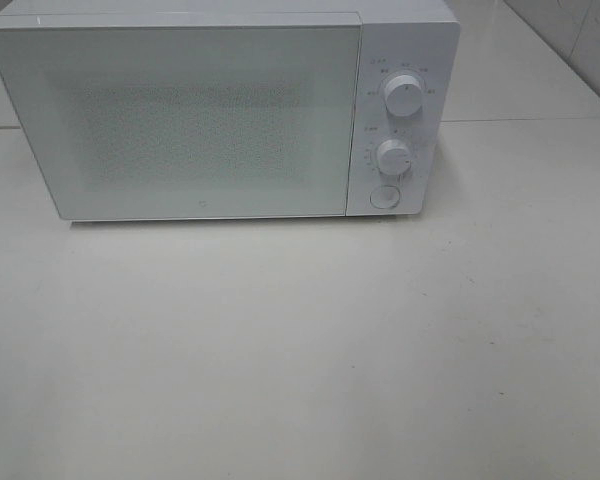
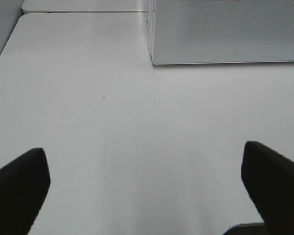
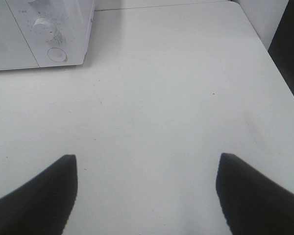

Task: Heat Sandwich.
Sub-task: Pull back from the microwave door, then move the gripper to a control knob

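A: What is nearest, and how do the tools stand?

B: Nearest on the left, the left gripper (image 2: pixel 144 151) has its two dark fingers (image 2: pixel 19 188) spread wide apart, with only bare white table (image 1: pixel 300 350) between them. On the right, the right gripper (image 3: pixel 147 156) is likewise parted, its fingers (image 3: pixel 44 196) holding nothing above the same tabletop. Neither gripper shows in the high view.

A: And beyond them?

B: An open stretch of the pale table, with faint scuffs and a few small specks. At the far side stands a white microwave (image 1: pixel 210 110), set left of centre. Its door (image 1: pixel 180 120) is closed and has a dotted mesh window. The control panel is on its right end, with an upper dial (image 1: pixel 405 96), a lower dial (image 1: pixel 393 157) under it, and a round button (image 1: pixel 383 195) lowest.

A: Where is the sandwich?

B: I cannot tell. No view shows it, and the mesh window is too pale to see through.
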Tool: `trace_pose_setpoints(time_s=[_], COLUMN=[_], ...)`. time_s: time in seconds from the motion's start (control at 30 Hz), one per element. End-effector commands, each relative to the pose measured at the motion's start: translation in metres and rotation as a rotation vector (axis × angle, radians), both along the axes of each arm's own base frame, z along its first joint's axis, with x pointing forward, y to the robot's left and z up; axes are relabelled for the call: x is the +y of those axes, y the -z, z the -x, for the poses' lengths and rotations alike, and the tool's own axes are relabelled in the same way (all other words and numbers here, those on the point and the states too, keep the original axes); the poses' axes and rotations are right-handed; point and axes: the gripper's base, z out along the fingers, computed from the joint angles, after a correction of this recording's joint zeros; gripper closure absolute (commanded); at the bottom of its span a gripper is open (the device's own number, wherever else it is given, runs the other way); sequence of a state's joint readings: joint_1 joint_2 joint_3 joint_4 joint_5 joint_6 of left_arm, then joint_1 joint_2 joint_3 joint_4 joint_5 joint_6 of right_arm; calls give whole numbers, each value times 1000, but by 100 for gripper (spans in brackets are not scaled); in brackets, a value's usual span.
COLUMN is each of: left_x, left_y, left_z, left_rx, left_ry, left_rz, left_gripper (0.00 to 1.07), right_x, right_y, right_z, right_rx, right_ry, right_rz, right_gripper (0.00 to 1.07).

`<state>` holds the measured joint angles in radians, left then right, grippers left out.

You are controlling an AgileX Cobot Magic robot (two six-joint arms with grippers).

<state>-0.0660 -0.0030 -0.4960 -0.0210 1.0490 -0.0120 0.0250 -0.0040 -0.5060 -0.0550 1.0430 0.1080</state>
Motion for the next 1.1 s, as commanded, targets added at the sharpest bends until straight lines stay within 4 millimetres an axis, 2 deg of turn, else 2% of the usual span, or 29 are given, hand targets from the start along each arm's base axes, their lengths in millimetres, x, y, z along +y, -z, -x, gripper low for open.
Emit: trace_pose_setpoints(time_s=[0.03,0.53,0.7,0.87,1.0,1.1], left_x=[0,0,0,0,0,0], left_y=[0,0,0,0,0,0], left_z=[3,3,3,3,3,3], left_rx=[-34,-33,-33,-33,-33,-33], left_ry=[0,0,0,0,0,0], left_rz=[8,8,8,8,8,8], left_gripper=[5,5,5,5,5,5], right_x=[0,-1,-2,-1,-1,0], right_y=[0,0,-1,-10,-16,-23], right_z=[4,4,4,6,1,-13], right_rx=[-29,-32,-35,-94,-125,-137], right_ry=[5,0,9,3,1,-3], right_rz=[-2,-2,-9,-20,-19,-19], right_gripper=[32,31,25,25,25,26])
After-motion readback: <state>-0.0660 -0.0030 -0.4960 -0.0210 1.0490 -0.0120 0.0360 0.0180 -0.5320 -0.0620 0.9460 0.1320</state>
